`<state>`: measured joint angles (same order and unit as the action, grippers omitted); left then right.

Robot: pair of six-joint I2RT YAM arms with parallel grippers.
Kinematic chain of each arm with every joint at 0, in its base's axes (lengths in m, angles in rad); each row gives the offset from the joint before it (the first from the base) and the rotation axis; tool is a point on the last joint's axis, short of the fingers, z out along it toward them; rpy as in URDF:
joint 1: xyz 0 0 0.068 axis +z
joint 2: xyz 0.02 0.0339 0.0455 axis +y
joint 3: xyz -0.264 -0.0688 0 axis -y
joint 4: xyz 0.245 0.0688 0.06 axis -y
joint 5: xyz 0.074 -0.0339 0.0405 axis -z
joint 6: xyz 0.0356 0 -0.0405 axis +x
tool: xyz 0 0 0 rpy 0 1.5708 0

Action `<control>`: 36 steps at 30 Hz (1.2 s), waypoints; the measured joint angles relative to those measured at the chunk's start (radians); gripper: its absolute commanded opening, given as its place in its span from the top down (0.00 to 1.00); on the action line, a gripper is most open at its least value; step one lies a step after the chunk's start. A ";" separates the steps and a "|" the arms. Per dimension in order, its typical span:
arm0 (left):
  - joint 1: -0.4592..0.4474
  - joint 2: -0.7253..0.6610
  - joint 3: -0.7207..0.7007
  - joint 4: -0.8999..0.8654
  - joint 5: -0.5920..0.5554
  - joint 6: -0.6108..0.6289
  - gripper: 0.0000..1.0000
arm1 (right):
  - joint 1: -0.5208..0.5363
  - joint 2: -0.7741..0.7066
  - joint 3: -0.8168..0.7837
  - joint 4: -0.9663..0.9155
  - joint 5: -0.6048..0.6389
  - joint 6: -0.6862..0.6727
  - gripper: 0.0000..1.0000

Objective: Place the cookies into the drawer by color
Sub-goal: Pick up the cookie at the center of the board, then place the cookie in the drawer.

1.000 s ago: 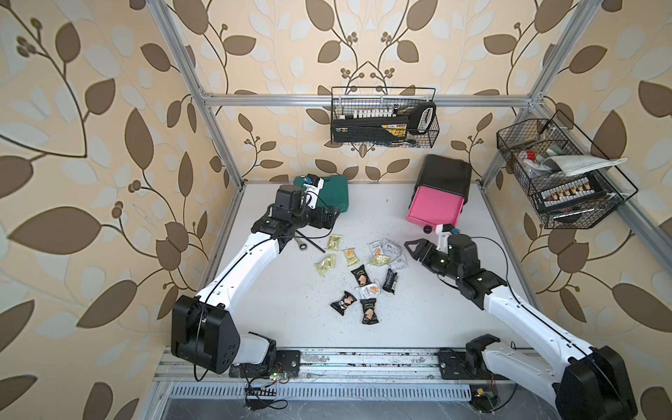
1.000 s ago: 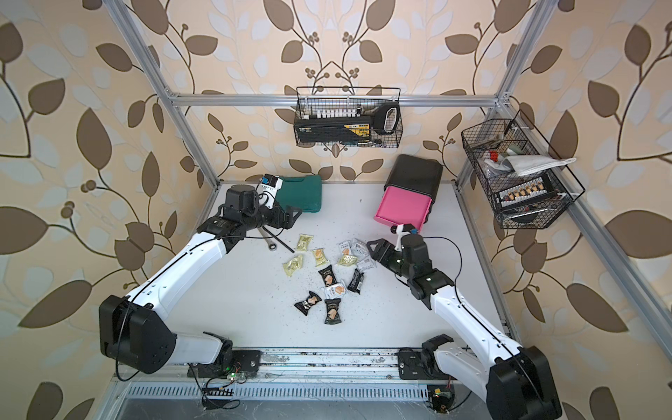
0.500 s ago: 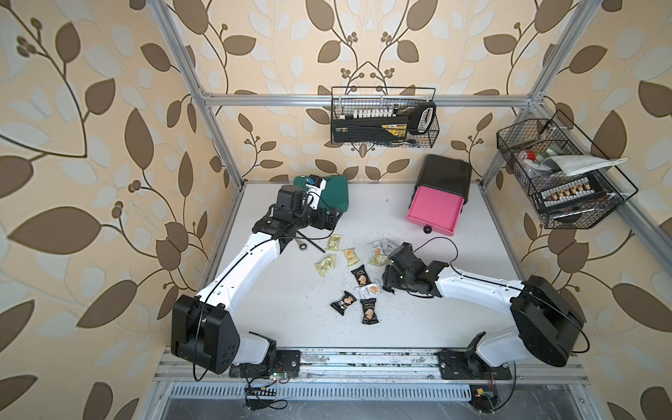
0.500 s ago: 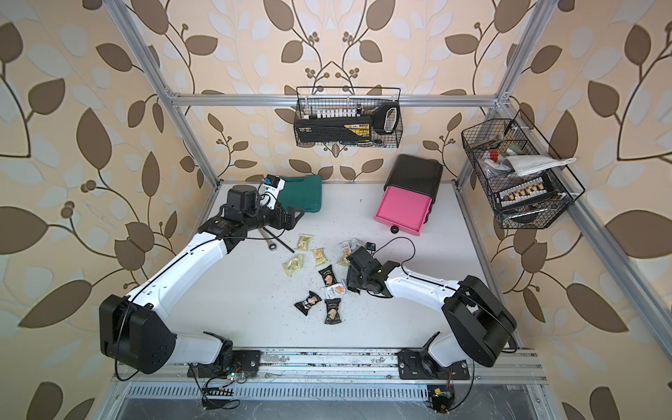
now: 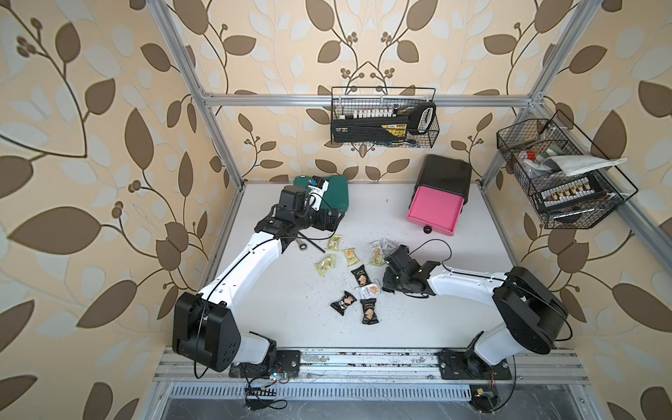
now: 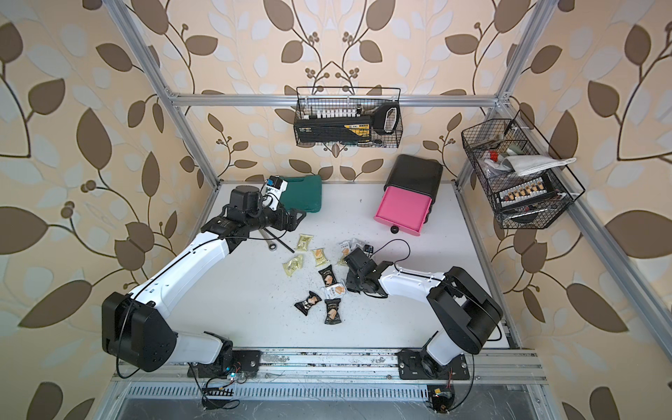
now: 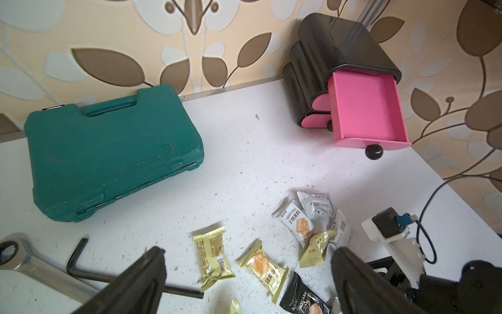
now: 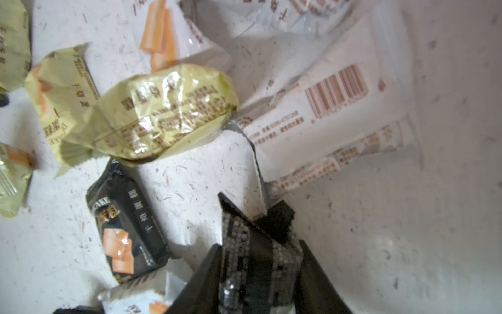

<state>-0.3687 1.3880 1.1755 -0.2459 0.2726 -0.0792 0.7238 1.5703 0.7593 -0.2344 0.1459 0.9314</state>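
The left arm (image 5: pixel 251 262) reaches from its base at the near rail toward the back of the white table (image 5: pixel 276 320). Its wrist is raised beside the green tool case (image 7: pixel 114 152), above a silver wrench (image 7: pixel 24 261) and a black hex key (image 7: pixel 81 271). The left gripper (image 7: pixel 247 252) hangs with its jaws spread wide and nothing between them. The right arm (image 5: pixel 469 287) is folded low, elbow out to the right and forearm running left across the table. The right gripper (image 8: pixel 258 244) sits at the right edge of the cookies (image 5: pixel 358 276), its two fingers closed on either side of a black packet (image 8: pixel 236 231) with a silvery checked pattern, seemingly near one end, though that close view is blurred. The cookies lie loose mid-table in black, white and yellow-green. The drawer cabinet (image 5: pixel 445 174) stands at the back right, well apart from them, its top pink drawer (image 7: pixel 366 108) pulled out and the two below pushed in. A white packet (image 7: pixel 294 221) reads DRYCARE above an orange cookie picture. A second black packet (image 8: pixel 127 225) carries Chinese characters and Latin letters ending in AKE or ARE. A white wrapper (image 8: pixel 334 92) shows a reddish barcode.
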 measured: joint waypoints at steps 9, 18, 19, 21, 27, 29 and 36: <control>-0.006 0.000 0.000 -0.001 0.000 0.000 0.02 | 0.000 -0.131 0.034 -0.084 0.023 -0.067 0.72; -0.006 0.000 0.000 -0.013 0.019 0.000 0.01 | -0.153 -0.270 0.345 -0.198 0.045 -0.260 0.72; -0.006 0.000 0.000 -0.015 0.020 0.000 0.02 | -0.195 -0.267 0.383 -0.201 0.038 -0.282 0.72; -0.006 0.000 0.000 -0.015 0.022 0.000 0.02 | -0.277 -0.250 0.453 -0.209 0.026 -0.317 0.72; -0.006 0.000 0.000 -0.015 0.023 0.001 0.02 | -0.489 -0.114 0.616 -0.207 -0.016 -0.373 0.72; -0.006 0.000 0.000 -0.015 0.024 0.002 0.02 | -0.536 -0.049 0.650 -0.204 -0.024 -0.379 0.72; -0.006 0.000 0.000 -0.016 0.024 0.008 0.02 | -0.587 0.131 0.683 -0.206 -0.031 -0.393 0.72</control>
<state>-0.3752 1.3880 1.1759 -0.2619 0.2962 -0.0715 0.1371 1.7016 1.4425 -0.4404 0.1146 0.5385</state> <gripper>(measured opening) 0.984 0.279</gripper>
